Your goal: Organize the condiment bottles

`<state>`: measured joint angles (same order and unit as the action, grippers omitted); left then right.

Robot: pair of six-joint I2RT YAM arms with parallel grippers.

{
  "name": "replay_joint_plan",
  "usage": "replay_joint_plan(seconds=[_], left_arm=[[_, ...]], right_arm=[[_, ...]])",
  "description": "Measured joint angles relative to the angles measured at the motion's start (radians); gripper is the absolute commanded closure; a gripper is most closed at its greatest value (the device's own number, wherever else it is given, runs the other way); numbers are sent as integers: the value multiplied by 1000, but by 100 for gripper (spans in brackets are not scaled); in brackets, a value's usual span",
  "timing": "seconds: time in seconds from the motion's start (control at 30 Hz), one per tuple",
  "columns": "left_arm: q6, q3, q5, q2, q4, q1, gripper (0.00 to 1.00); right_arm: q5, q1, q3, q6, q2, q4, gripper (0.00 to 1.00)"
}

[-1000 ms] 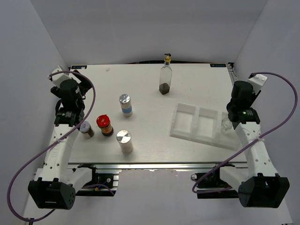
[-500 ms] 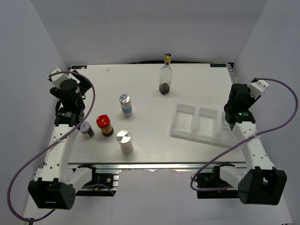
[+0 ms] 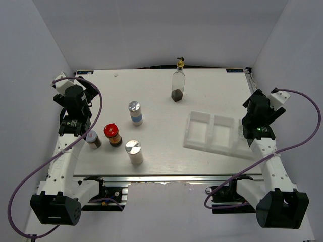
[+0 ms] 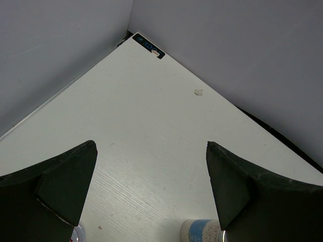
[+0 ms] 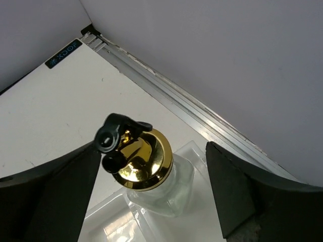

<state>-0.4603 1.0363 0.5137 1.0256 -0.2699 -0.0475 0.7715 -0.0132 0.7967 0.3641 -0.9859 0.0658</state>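
R end effector spread astride gold-stoppered bottle in tray; L end effector spread.

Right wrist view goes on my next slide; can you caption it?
Open right pincer flanks a gold-stoppered glass bottle standing in the white tray.

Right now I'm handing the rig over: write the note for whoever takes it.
Left gripper: jaws open, empty, above the table's far-left corner.
Right gripper: jaws open either side of a bottle standing in the tray's right end, not touching it.
Done: that one bottle.
To do: second bottle at the far edge, two shakers, red jar, grey jar, all loose on the table.
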Motion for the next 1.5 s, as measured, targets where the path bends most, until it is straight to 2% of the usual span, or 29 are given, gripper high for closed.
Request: replay_joint_plan(seconds=[0.17,0.6,0.77,0.93,1.07,1.2,1.5], left_arm=[[0,0,-1,0,0,0,2],[0,0,-1,-2,0,0,2],[0,0,-13,-2,1,0,2],[-13,0,-46,12,8,0,2],[-35,1,-125,62,23,0,2],[-47,14,-224,165,22,-18,2],[-39,51,-271,262,-13,-173,2]], right_arm=[[-34,0,48,0,3,89,11],[-79,0,389,31,-11,511,11],[-187,0,496,-49,-11,615,11],[-415,-44,602,-170,-45,590,11],[-510,-201,696,-273,-164,508,11],[-610,-345,745,-347,-367,389,11],[-801,-378,746,-404,-762,70,11]])
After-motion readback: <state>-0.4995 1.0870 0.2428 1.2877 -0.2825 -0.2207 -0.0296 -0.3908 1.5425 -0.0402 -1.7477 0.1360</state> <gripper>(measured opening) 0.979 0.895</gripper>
